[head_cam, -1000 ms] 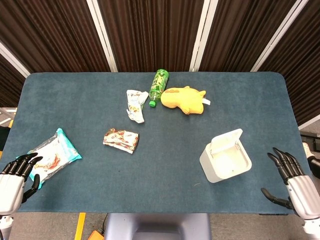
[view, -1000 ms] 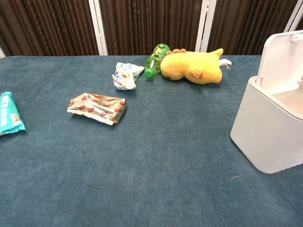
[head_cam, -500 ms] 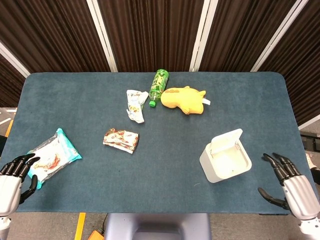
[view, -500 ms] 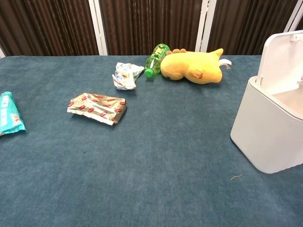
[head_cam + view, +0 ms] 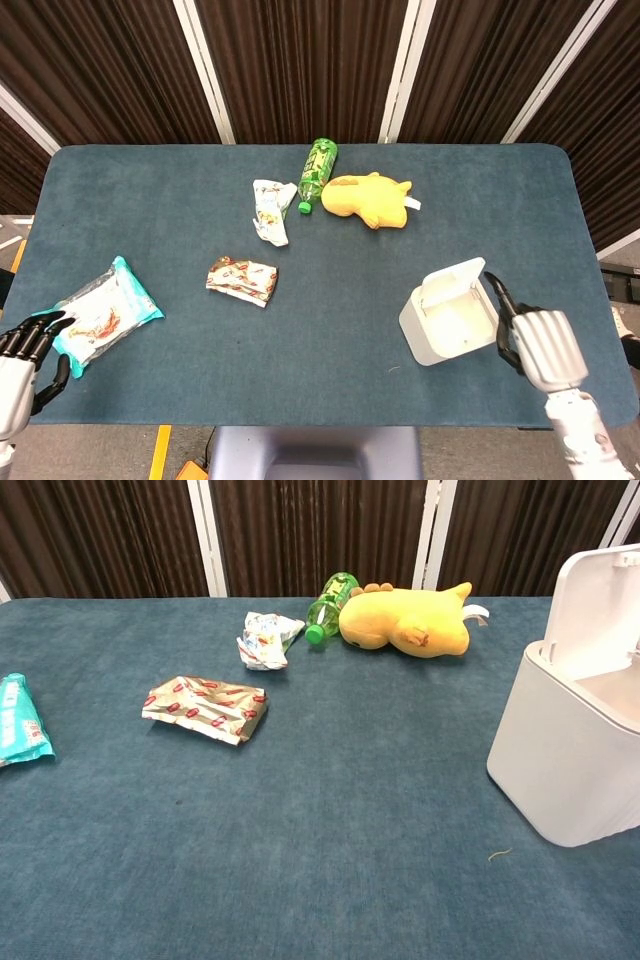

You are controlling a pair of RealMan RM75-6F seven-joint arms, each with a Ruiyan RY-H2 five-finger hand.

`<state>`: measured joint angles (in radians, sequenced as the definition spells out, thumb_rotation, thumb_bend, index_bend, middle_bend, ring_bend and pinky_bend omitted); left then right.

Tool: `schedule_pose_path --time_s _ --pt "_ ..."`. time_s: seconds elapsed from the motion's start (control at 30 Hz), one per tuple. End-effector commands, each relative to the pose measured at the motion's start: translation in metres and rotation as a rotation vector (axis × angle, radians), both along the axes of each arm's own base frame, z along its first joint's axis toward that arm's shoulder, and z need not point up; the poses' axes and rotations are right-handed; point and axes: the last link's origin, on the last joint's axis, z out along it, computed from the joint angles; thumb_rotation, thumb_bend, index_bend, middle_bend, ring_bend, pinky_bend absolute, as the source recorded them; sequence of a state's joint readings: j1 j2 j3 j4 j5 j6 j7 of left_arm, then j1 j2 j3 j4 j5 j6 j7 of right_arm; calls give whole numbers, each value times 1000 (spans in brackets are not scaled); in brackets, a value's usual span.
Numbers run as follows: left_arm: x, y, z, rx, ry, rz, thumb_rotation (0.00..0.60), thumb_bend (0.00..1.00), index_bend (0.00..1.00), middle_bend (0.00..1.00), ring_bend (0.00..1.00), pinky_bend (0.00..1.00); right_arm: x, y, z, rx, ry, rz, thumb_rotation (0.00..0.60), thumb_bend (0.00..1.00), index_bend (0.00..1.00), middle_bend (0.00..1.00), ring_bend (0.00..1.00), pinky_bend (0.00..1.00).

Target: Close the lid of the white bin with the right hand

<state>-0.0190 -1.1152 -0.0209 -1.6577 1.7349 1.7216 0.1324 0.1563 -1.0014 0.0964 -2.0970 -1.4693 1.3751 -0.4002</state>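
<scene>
Task barely begun. The white square plastic bin (image 5: pixel 452 320) sits lower right of the head view, and its hinged white lid (image 5: pixel 453 279) stands up at the bin's far edge, clearly open; chest view shows the same at the right edge, lid upright above the body, inside partly visible. The right hand (image 5: pixel 535 345), silver w/ black fingers, is just beside the bin's right wall, fingers (image 5: pixel 499 295) reaching up along the near corner toward the lid's right edge. Looks like touching or nearly so, can't tell which. It holds nothing; hand mostly closed. Left to do, in my judgement: get fingers behind or on top of the lid, push it fwd and down till it seats.

The left hand (image 5: pixel 22 350) is at the lower left corner of the head view, fingers spread, empty, tips near a teal snack packet (image 5: pixel 100 312).

Surface: dark blue-green felt-like table (image 5: pixel 150 210), rounded corners. Upper centre: green plastic bottle (image 5: pixel 318 172) lying down, cap end next to a yellow plush toy (image 5: pixel 367 198) and a crumpled white wrapper (image 5: pixel 270 208). Mid-frame: flattened red-and-gold wrapper (image 5: pixel 241 279). Behind the table: dark brown slatted wall w/ white vertical strips (image 5: pixel 200 70).
</scene>
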Motion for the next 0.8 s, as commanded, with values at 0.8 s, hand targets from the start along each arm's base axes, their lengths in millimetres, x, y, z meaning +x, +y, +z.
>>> schedule_pose_path --time_s 0.8 --pt "-2 0 3 7 -11 4 600 546 261 229 227 371 19 6 -28 153 99 -23 600 853 126 790 719 825"
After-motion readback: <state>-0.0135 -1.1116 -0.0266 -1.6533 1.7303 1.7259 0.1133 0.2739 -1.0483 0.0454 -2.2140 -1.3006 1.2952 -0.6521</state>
